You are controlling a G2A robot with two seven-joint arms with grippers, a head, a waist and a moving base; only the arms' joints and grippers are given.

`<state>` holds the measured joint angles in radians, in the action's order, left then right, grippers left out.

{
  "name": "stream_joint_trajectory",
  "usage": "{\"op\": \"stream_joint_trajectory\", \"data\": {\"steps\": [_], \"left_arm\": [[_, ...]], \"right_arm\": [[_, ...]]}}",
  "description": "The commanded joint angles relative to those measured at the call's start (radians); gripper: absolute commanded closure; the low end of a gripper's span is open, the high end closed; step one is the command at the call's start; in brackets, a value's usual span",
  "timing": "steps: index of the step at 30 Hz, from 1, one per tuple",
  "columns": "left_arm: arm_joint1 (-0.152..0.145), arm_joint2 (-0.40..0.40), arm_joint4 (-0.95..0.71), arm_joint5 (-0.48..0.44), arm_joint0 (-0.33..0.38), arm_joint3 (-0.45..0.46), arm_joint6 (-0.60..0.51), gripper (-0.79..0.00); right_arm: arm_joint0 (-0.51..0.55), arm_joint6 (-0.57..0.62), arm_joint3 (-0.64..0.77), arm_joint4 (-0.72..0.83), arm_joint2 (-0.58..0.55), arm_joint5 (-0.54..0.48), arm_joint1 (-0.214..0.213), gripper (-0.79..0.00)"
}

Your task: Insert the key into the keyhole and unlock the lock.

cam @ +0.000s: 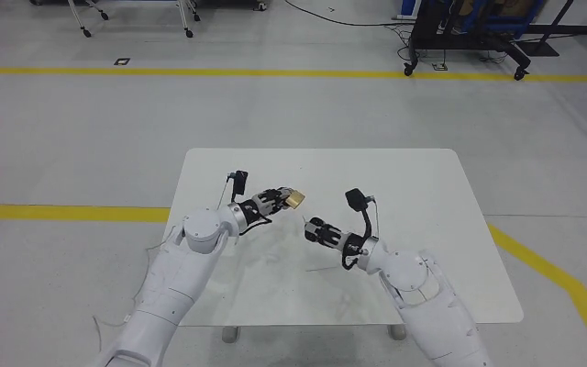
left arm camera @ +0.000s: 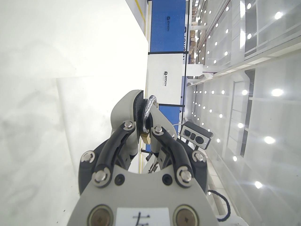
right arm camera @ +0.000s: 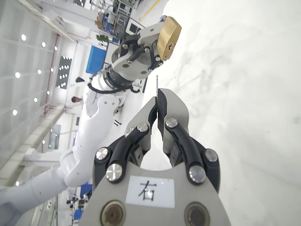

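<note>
A brass padlock [cam: 294, 197] hangs above the white table [cam: 431, 183], held by my left gripper [cam: 278, 199], which is shut on its silver shackle [left arm camera: 148, 109]. In the right wrist view the lock [right arm camera: 168, 38] faces me with its keyhole [right arm camera: 168, 46] in sight. My right gripper [right arm camera: 157, 95] is shut on a thin key [right arm camera: 157, 84], whose blade sticks out past the fingertips and points toward the lock, a short way off it. From above, the right gripper [cam: 312, 228] sits a little nearer the front edge than the lock.
The table's far edge [cam: 321, 150] and rounded corners bound the work area. Yellow floor lines [cam: 275, 72] run behind and beside it. Racks and carts [cam: 468, 37] stand far back on the floor.
</note>
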<state>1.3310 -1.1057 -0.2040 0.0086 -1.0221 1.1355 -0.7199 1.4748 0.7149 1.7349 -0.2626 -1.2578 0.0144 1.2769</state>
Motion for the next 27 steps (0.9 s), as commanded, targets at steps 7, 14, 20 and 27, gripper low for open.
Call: {"op": "stream_joint_trajectory", "data": {"steps": [7, 14, 20, 27], "left_arm": [[-0.005, -0.004, -0.004, -0.001, 0.004, -0.004, -0.045, 0.0], [-0.005, -0.004, -0.004, -0.001, 0.004, -0.004, -0.045, 0.0], [-0.002, 0.003, -0.054, 0.102, 0.003, -0.011, -0.061, 0.0], [0.002, 0.028, -0.105, 0.189, 0.042, -0.059, -0.181, 0.0]], "right_arm": [[0.001, 0.071, -0.003, 0.083, -0.048, -0.034, -0.011, 0.0], [0.003, 0.07, -0.005, 0.087, -0.047, -0.029, -0.01, 0.0], [-0.038, 0.256, -0.058, 0.306, -0.061, 0.084, -0.015, 0.0], [-0.098, 0.325, -0.135, 0.373, -0.076, 0.187, -0.025, 0.0]]}}
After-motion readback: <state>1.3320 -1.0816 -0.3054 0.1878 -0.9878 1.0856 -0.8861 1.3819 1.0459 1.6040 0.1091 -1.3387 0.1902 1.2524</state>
